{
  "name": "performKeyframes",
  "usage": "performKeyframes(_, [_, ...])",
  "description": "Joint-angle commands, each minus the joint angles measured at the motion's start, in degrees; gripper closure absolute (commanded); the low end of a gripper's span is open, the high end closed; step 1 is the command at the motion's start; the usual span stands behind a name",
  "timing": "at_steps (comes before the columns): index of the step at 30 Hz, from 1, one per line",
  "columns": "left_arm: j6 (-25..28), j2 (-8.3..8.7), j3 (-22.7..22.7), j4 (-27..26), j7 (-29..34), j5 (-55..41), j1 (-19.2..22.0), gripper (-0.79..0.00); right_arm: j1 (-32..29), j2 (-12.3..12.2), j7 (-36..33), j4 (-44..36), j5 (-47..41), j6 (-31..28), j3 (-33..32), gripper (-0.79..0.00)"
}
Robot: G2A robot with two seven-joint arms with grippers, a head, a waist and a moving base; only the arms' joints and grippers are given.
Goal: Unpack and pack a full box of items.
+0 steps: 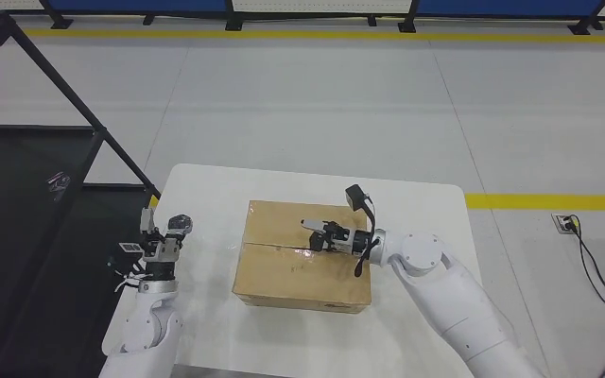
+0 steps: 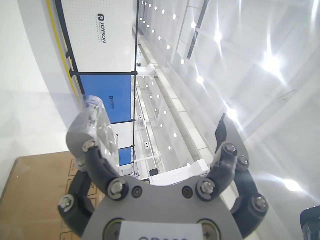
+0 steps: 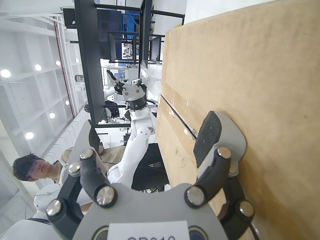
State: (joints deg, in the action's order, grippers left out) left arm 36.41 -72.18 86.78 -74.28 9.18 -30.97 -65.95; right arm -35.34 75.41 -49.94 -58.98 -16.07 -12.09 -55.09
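Over the box (image 1: 284, 274) seam, right jaws stand apart; left jaws, also apart, off beside it.

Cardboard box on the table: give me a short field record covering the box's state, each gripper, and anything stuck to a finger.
Box: cardboard box, flaps closed, on the white table
Seam: centre seam runs across the top, not yet opened
Right arm: right gripper open, low over the box top, one finger by the seam
Left arm: left gripper open, beside the box near the table's edge, pointing up
Extra: clear film clings to one finger of the left gripper
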Motion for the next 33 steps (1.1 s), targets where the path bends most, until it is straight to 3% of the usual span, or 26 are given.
performKeyframes(1, [-0.36, 0.05, 0.75, -1.76, -0.31, 0.06, -0.60, -0.785, -0.07, 0.00, -0.10, 0.14, 0.00, -0.14, -0.14, -0.785])
performKeyframes(18, [0.28, 0.01, 4.70, -13.99, -3.95, 7.91, -4.37, -0.785, -0.66, 0.03, -0.88, 0.21, -0.04, -0.67, -1.25, -0.785])
performKeyframes(33, [-3.06, -0.54, 3.26, -24.59, -6.90, 17.68, -4.71, -0.785, -3.84, -1.41, -1.52, -4.63, -0.36, -1.63, -6.18, -0.785])
